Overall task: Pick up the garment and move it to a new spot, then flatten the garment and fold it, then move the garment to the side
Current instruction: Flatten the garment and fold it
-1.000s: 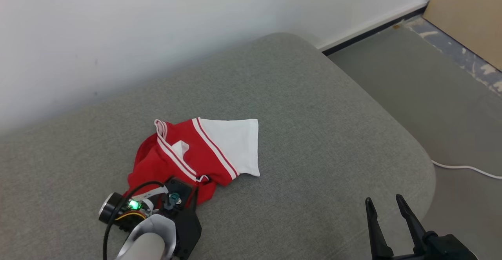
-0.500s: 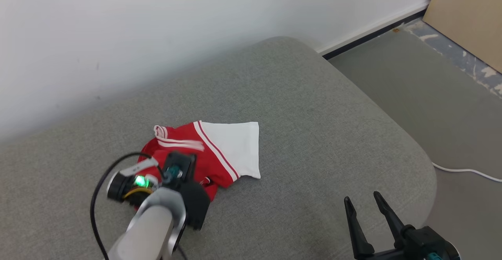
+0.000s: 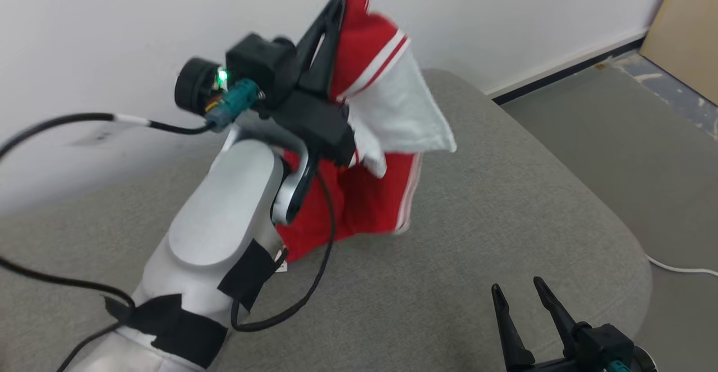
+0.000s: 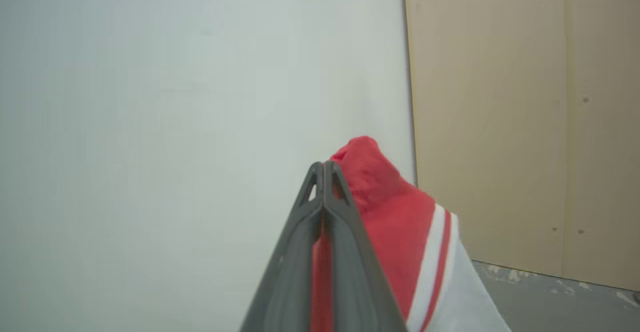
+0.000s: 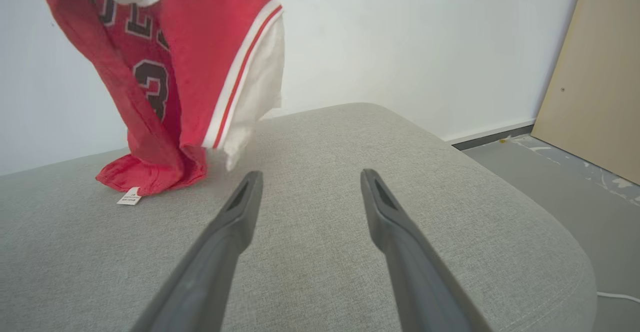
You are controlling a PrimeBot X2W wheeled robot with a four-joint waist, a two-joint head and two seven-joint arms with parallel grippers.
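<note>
Left forearm (image 3: 224, 220) is seen rising from the lower left of the head view toward the upper centre, pale shell wrapped with black tape near the bottom edge. The wrist is bent so that the left hand (image 3: 338, 3) points at the top of the frame. Its two dark fingers are pressed together, clenched on a fold of the garment (image 3: 359, 198). In the left wrist view, red cloth is pinched between the fingers and bunched just right of the tips. The garment, a red jersey with white stripes and a white panel, is held aloft at upper centre of the head view, against the white wall (image 3: 112, 24). It hangs down behind the wrist. In the upper left of the right wrist view its lowest folds appear to rest on the grey cushion (image 3: 505, 192), with a small white label (image 5: 130, 197) lying on the fabric; dark numerals are noted on the red. A black cable (image 3: 314, 282) loops from the wrist down past the forearm. Right hand (image 3: 517, 285) is recorded at lower right of the head view, low over the cushion, fingers pointing up the frame, spread apart and released, nothing between them, well apart from the garment.
</note>
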